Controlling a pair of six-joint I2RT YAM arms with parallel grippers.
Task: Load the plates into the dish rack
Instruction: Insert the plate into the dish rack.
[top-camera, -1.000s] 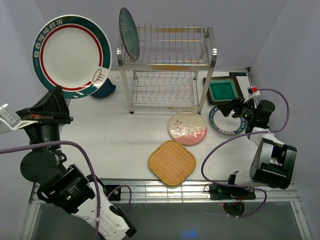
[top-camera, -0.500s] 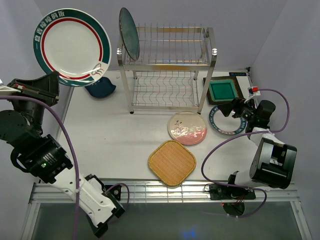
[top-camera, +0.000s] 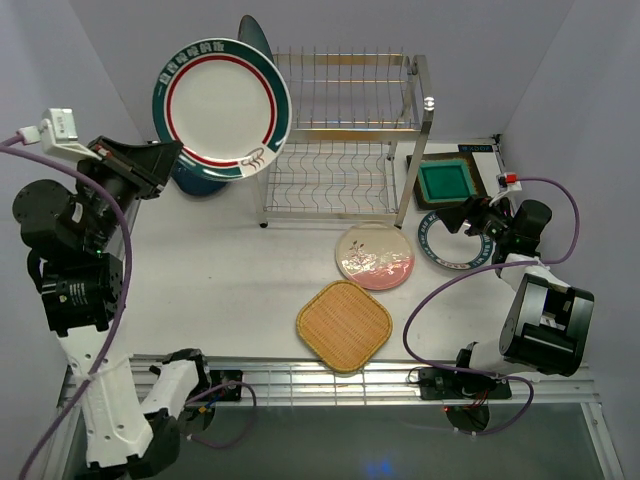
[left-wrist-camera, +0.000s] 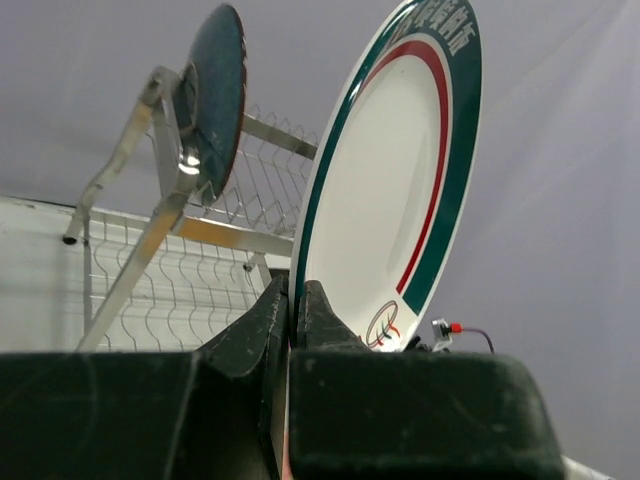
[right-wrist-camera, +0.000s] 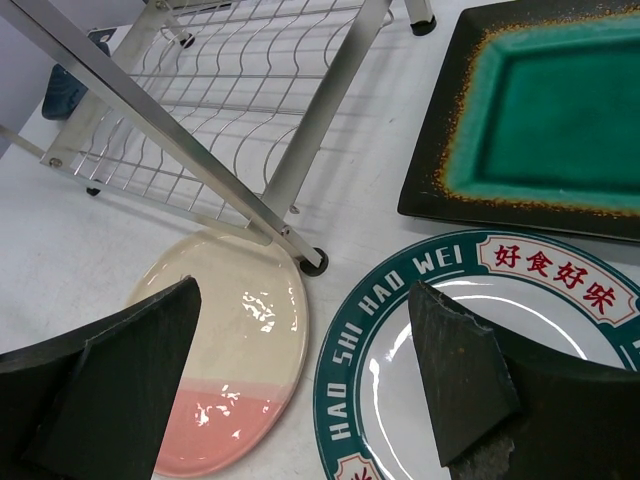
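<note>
1. White tabletop (top-camera: 230, 290) under plain grey walls carries the dish rack (top-camera: 350, 130) at 12 o'clock. The dark teal speckled plate (left-wrist-camera: 215, 95) already stands on edge at the left end of the rack's upper tier.
2. Over the last second the left arm has swung the white green-and-red-rimmed plate (top-camera: 222, 108) from the far 10 o'clock corner across toward 11 o'clock. In the top view it now overlaps the rack's left end and hides most of the teal plate.
3. The left gripper (left-wrist-camera: 293, 300) has its fingers pressed onto that plate's lower rim. It holds the plate in the air, standing on edge and leaning. In the wrist view it is near the teal plate but clear of it.
4. My reading is that the carry is nearly done and slotting comes next. The plate needs lining up with a free slot to the right of the teal one, and a clash of rims is the risk.
5. The right gripper (right-wrist-camera: 290, 385) has not moved. At 3 o'clock it hangs with fingers spread wide above the teal-rimmed white plate (right-wrist-camera: 480, 350), gripping nothing.
6. Lying flat on the table and unshifted are:
   - the pink-cream floral plate (top-camera: 375, 256), in front of the rack
   - the orange woven dish (top-camera: 343, 325), toward 6 o'clock
   - the green square dish (top-camera: 447, 181), at 2 o'clock
   - the dark blue leaf-shaped dish (top-camera: 195, 183), now half hidden under the carried plate at 10 o'clock
7. So one plate is racked, one is arriving and five wait.
</note>
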